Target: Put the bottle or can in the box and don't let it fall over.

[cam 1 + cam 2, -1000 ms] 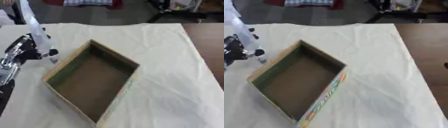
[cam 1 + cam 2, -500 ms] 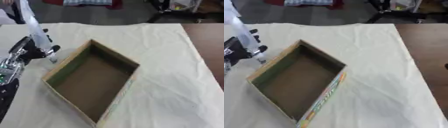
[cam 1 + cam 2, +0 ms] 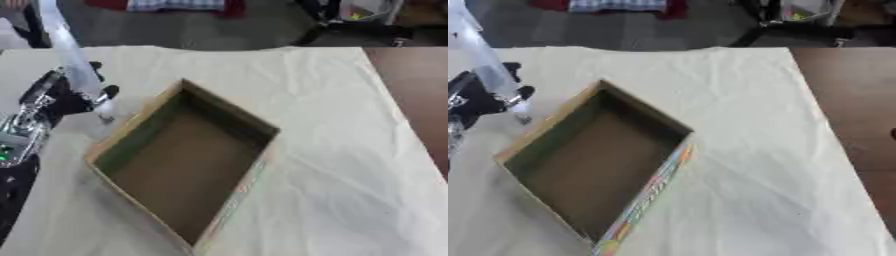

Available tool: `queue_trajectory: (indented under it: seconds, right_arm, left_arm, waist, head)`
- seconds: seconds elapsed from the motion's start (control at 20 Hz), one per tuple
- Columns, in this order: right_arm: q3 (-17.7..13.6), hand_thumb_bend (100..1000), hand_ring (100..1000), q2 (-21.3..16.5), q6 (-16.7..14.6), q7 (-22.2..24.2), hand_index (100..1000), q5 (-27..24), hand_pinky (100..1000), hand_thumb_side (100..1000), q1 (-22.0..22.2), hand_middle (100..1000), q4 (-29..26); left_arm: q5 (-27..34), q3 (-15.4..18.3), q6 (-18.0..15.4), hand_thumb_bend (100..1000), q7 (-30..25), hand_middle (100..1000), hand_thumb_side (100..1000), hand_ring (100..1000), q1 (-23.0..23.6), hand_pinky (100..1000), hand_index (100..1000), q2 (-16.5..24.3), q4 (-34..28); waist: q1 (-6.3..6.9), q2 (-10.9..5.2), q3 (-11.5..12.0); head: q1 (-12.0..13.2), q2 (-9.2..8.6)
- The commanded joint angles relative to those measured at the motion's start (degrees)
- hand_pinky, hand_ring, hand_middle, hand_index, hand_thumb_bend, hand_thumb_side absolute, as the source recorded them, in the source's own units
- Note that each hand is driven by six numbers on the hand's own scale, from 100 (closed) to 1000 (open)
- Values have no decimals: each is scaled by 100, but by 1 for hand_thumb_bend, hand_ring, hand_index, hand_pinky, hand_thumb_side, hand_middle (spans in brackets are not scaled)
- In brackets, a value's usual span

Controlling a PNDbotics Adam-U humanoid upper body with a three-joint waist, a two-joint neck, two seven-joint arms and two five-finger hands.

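Bottle: a tall, clear plastic bottle (image 3: 74, 65) is at the left side of the table, just beside the box's left wall. It leans, with its top toward the far left corner and its lower end down near the cloth. The pictures are too blurry to tell whether the lower end touches the cloth.

Left hand: the black and silver left hand (image 3: 54, 97) comes in from the left edge. Its fingers are just starting to close round the lower part of the bottle, so it is not yet holding the bottle. Part of the arm shows below it along the left edge.

Right hand: it does not show in either view.

Box: a brown cardboard box (image 3: 140, 135) lies open in the middle of the table, turned like a diamond. The inside looks dark and bare. The right eye view shows bright colored print on its near right wall (image 3: 647, 195).

Where the bottle is: outside the box, on the box's left, by the hand.

Table: a pale cream cloth (image 3: 350, 165) with soft wrinkles covers it. A strip of brown wood (image 3: 846, 100) shows on the right.
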Motion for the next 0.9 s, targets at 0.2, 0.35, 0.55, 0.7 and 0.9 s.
queue_trajectory:
  seconds: [0.2, 0.35, 0.55, 0.7, 0.9]
  right_arm:
    - [-62, 100, 1000, -67, 19, -13, 815, 11, 972, 527, -16, 1000, -133]
    - [-66, 100, 1000, -77, 30, -17, 814, 7, 973, 530, -20, 1000, -133]
    - [-73, 100, 1000, -90, 36, -23, 814, -6, 974, 531, -13, 1000, -133]
    - [-77, 100, 1000, -104, 35, -20, 815, -15, 975, 527, -3, 1000, -133]
    - [-91, 100, 1000, -126, 30, -26, 814, -29, 975, 520, 16, 1000, -133]
  left_arm:
    - [-69, 57, 12, 407, 109, 738, 100, 896, -88, 1000, 237, 80, 49]
    - [16, 57, 14, 392, 51, 715, 100, 883, -87, 1000, 209, 95, 26]
    - [177, 54, 116, 368, -66, 698, 100, 870, -88, 1000, 200, 130, -2]
    - [338, 61, 240, 354, -161, 674, 100, 857, -102, 1000, 187, 181, -55]
    - [484, 71, 387, 321, -231, 616, 100, 821, -142, 1000, 149, 278, -197]
  waist:
    - [-2, -82, -13]
    - [-1, -97, -10]
    - [1, -123, -2]
    - [3, -148, 11]
    - [9, -184, 23]
  head:
    - [4, -46]
    - [-6, -43]
    - [-17, -38]
    - [-36, -31]
    - [-51, -13]
